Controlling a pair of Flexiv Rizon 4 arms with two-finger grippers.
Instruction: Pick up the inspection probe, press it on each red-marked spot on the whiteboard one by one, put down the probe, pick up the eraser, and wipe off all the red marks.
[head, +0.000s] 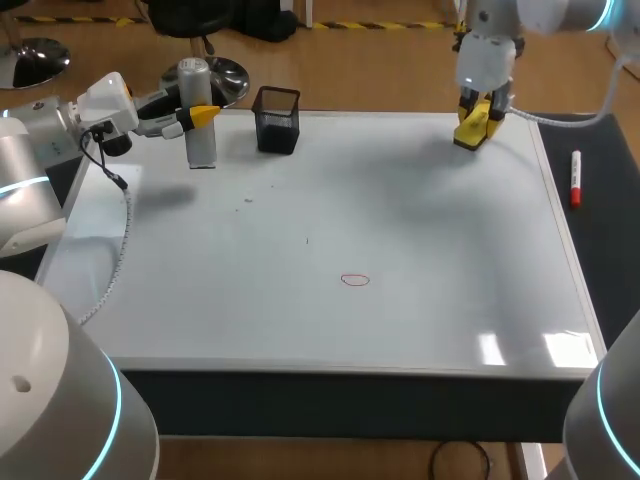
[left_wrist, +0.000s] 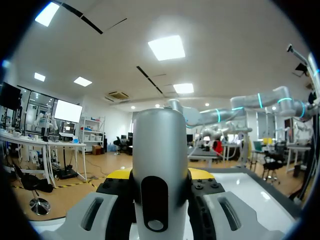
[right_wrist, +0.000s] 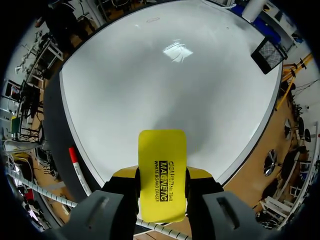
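Right gripper (head: 476, 128): pinching eraser (right_wrist: 161, 170), far beyond the red mark (head: 355, 280).
Left gripper (head: 200, 116): I see probe (left_wrist: 160, 165) clamped (a little farther).

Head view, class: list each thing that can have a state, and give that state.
probe: upright, gripped.
eraser: gripped.
left gripper: shut on probe.
right gripper: shut on eraser.
red mark: not wiped.
marker: lying flat beside whiteboard.
mesh cup: upright.

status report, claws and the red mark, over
Left claw shut on probe, upright beside mesh cup. Right claw shut on eraser, far right of whiteboard. One red mark unwiped, mid-board. Nothing between eraser and mark.
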